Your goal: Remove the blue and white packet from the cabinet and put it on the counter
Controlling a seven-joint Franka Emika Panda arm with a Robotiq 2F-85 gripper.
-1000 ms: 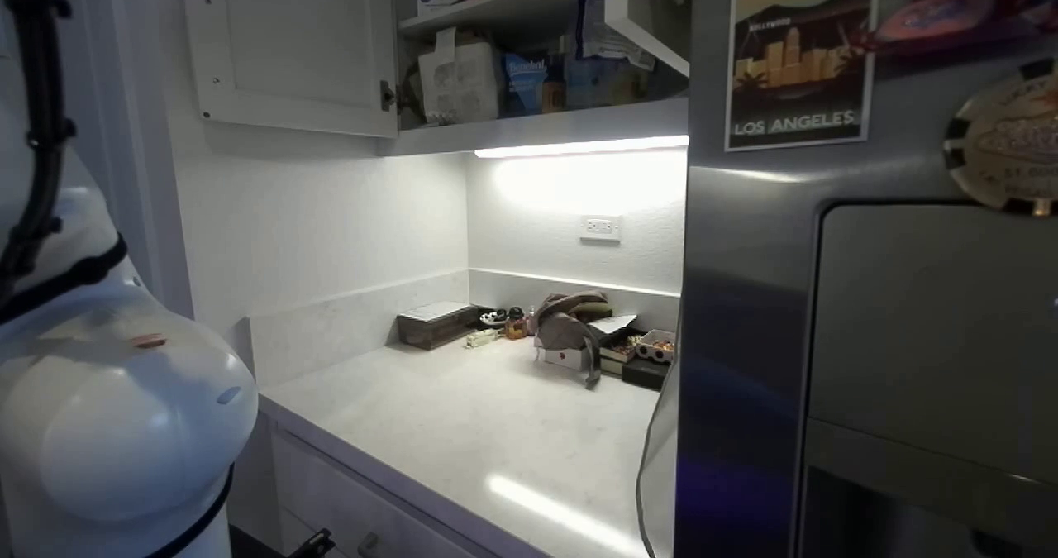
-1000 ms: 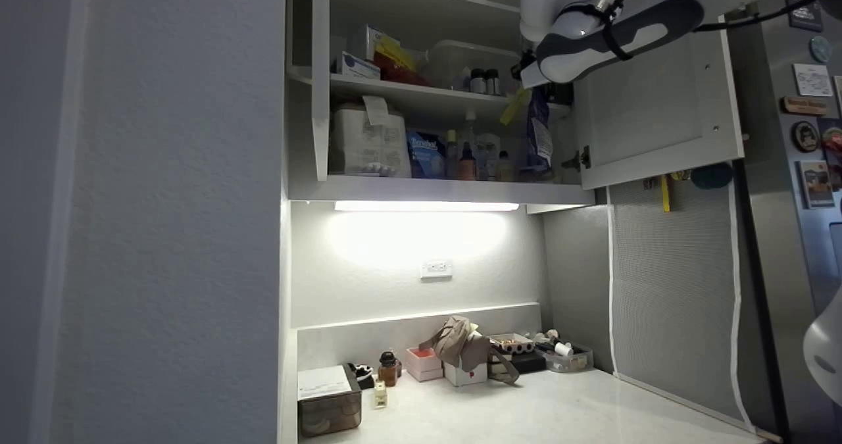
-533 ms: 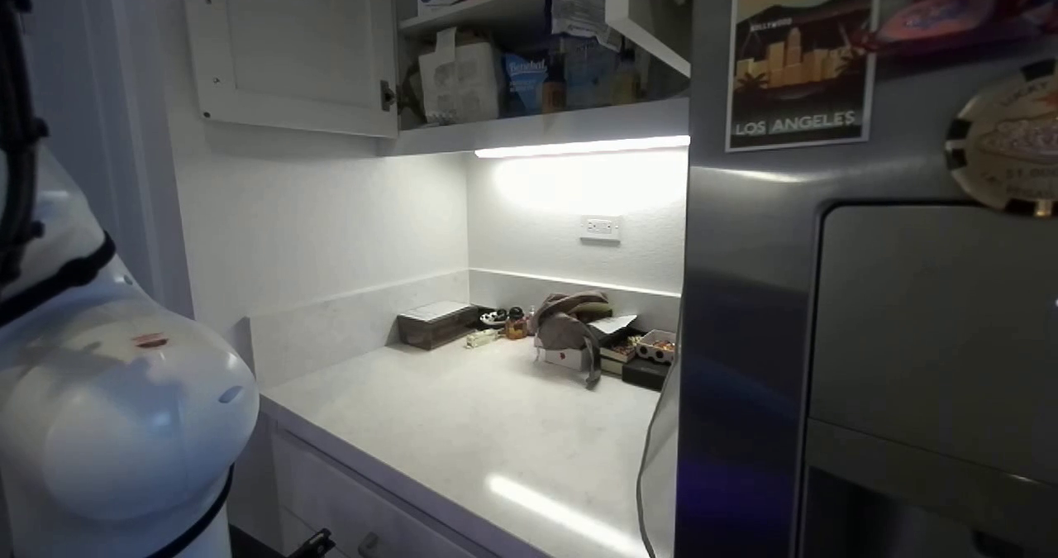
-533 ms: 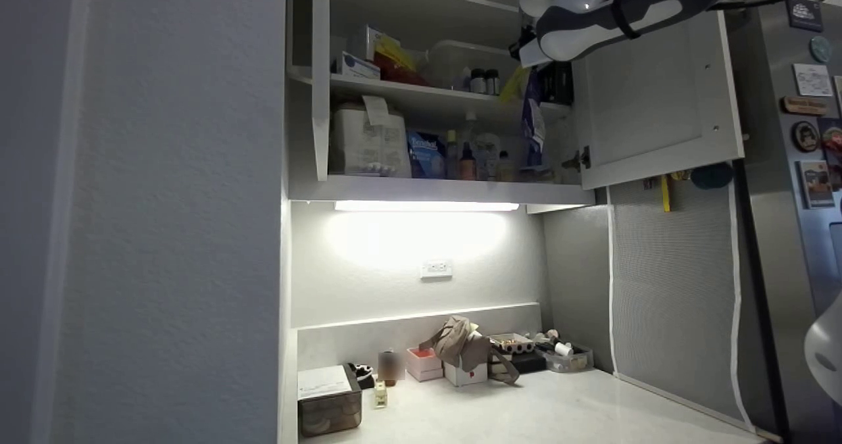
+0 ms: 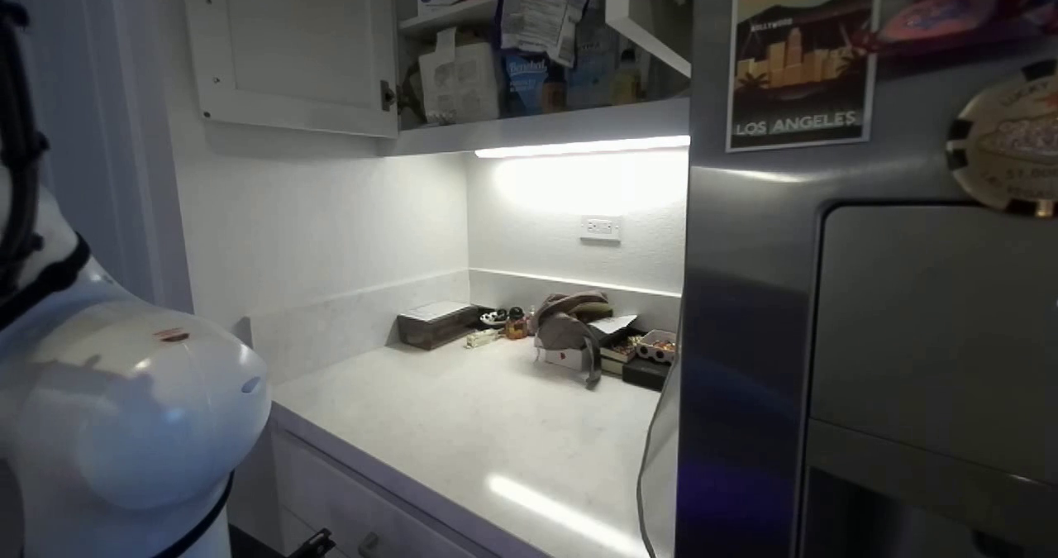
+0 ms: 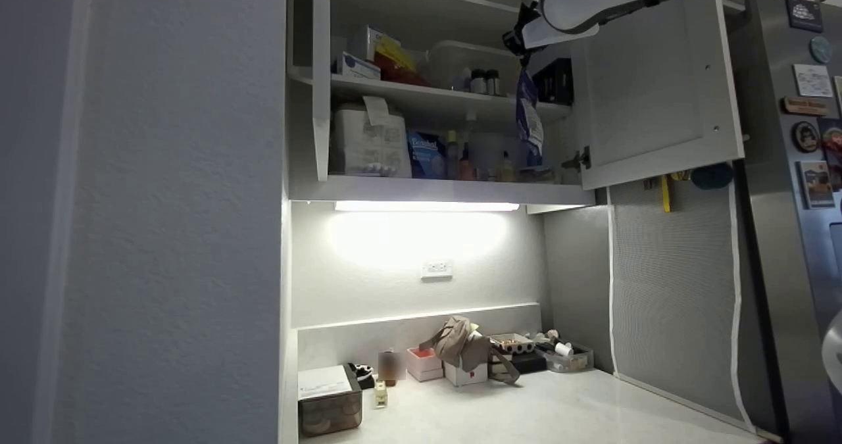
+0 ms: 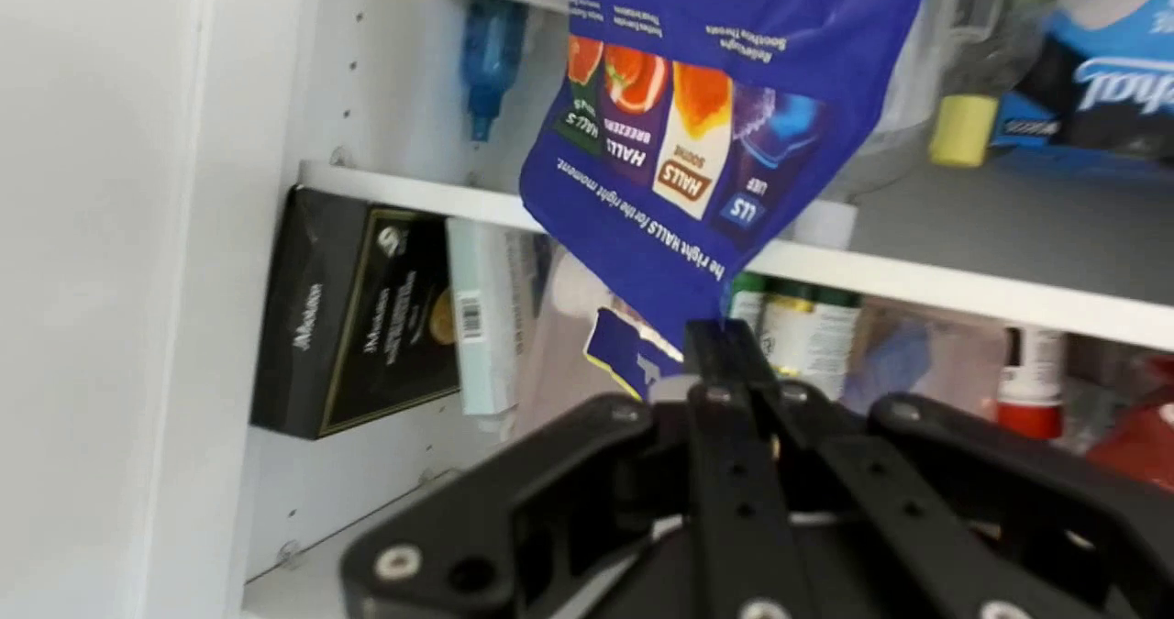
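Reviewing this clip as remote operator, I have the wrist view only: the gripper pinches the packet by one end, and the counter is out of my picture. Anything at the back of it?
Observer: Yes. In both exterior views, a grey-brown cloth item lies over a white box at the back of the counter.
Operator: My picture cuts off the far end of the packet. Is that end down on the counter?
Observer: No, in both exterior views it hangs well above the counter.
Operator: And how is that surface lit?
Observer: A light strip glows under the cabinet.
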